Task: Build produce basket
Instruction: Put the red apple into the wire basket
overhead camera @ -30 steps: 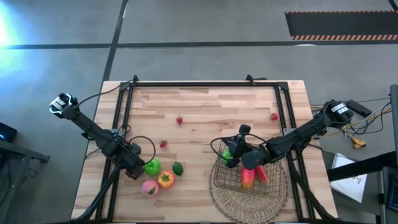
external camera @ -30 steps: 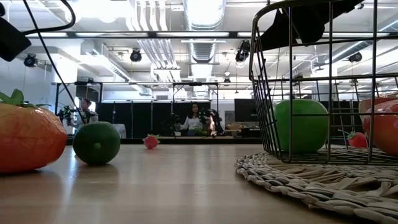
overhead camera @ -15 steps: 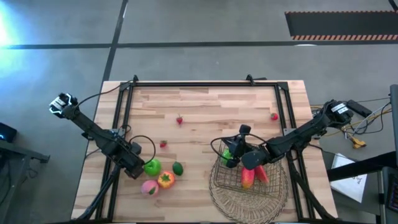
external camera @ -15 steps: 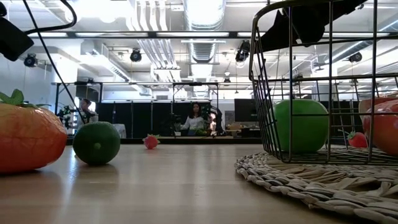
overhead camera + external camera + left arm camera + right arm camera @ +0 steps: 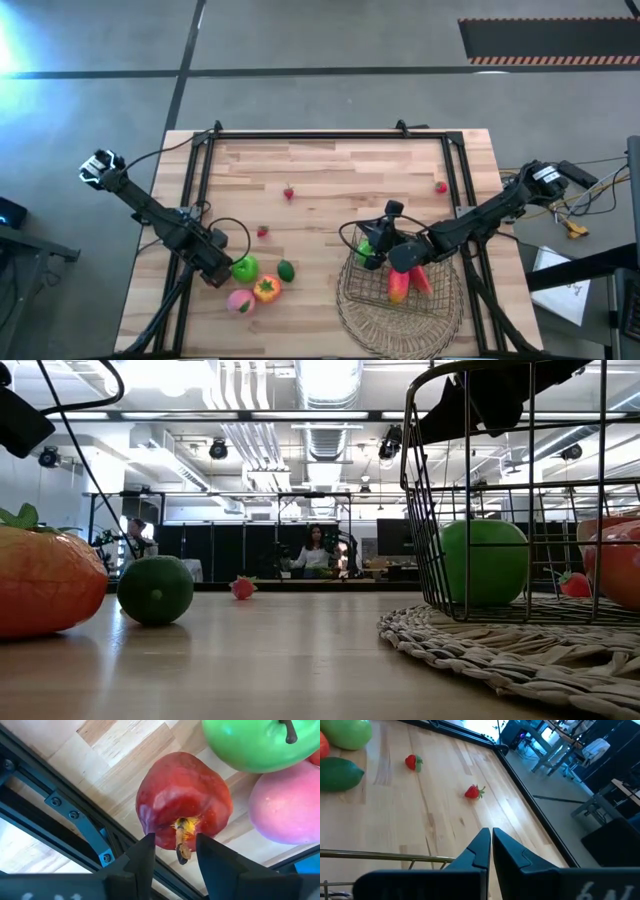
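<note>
1. Left gripper (image 5: 172,851). Located at the lower left of the high view, at the table's left rail. In the left wrist view its fingers (image 5: 142,855) stand on either side of a red apple (image 5: 184,802), at the stem end, narrowly apart. Contact with the skin cannot be confirmed, so whether the apple is actually gripped cannot be told.

2. Loose produce. Beside the red apple lie a green apple (image 5: 245,267), a pink fruit (image 5: 239,301), an orange fruit (image 5: 266,289) and a dark green lime (image 5: 286,269), clustered at lower left of the high view. Three small strawberries lie apart at mid-table; one is marked here (image 5: 289,192).

3. Handling. The red apple looks smooth, glossy and rigid, probably light and hollow. Expect it to slip or roll under a narrow pinch. Take hold across the widest part of the body, not at the stem (image 5: 181,837), which is thin and offers no seat. The neighbouring fruit sits close; a wider approach would likely nudge it.

4. Basket (image 5: 400,280). Stands on a woven mat (image 5: 395,325) at lower centre-right of the high view. It already holds a green apple (image 5: 484,562) and reddish pieces (image 5: 410,278). The wire grid is open, so strawberries may fall through.

5. Right gripper (image 5: 490,845). Poised over the basket's left rim, fingers fully closed, holding nothing.
</note>
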